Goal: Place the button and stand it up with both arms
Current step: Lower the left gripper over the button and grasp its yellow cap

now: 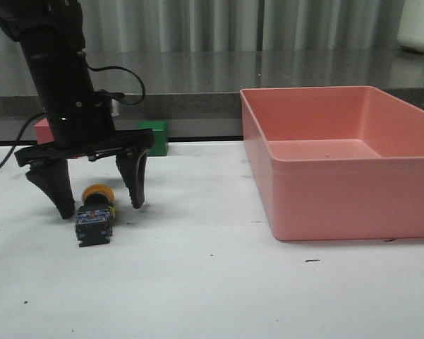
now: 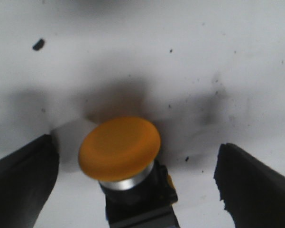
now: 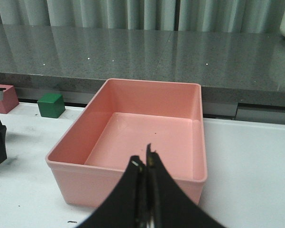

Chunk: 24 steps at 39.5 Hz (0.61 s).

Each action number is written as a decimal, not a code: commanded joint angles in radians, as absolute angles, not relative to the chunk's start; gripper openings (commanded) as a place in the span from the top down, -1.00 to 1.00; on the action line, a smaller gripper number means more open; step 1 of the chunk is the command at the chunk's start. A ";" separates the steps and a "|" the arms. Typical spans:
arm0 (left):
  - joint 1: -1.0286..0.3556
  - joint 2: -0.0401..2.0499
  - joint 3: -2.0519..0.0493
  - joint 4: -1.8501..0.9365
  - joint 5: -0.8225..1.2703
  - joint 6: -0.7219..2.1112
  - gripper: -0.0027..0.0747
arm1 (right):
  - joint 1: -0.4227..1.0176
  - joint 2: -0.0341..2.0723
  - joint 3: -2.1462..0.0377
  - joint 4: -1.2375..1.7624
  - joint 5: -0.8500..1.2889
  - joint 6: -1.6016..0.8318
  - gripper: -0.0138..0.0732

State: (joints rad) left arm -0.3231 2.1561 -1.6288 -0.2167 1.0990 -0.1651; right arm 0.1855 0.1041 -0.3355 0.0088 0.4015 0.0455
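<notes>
Half the button's (image 1: 95, 213) body is cut off in the left wrist view. It lies on the bench (image 1: 212, 282), cap away from the front camera, between the open left pincer's (image 1: 99, 200) fingers, untouched. Right pincer (image 3: 145, 166) closed, empty

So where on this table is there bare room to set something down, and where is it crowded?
Bare table runs along the near edge and between the button and the pink bin. The bin's floor also looks bare. It is crowded on the left: the open left gripper straddles the lying button, with the green cube and pink cube behind.
</notes>
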 commanded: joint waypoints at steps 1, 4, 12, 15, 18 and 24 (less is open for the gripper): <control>-0.332 2.119 -1.683 -0.239 1.119 -0.177 -0.72 | 0.178 0.114 -0.361 0.000 0.314 0.035 0.84; -0.332 2.130 -1.703 -0.239 1.146 -0.177 -0.72 | 0.178 0.114 -0.361 0.000 0.314 0.035 0.84; -0.332 2.133 -1.714 -0.239 1.154 -0.177 -0.33 | 0.178 0.114 -0.361 0.000 0.314 0.035 0.84; -0.332 2.133 -1.714 -0.239 1.159 -0.177 -0.10 | 0.178 0.114 -0.361 0.000 0.314 0.035 0.84; -0.332 2.133 -1.714 -0.239 1.166 -0.177 0.10 | 0.178 0.114 -0.361 0.000 0.314 0.035 0.84; -0.332 2.133 -1.714 -0.237 1.180 -0.171 0.42 | 0.178 0.114 -0.361 0.000 0.314 0.035 0.84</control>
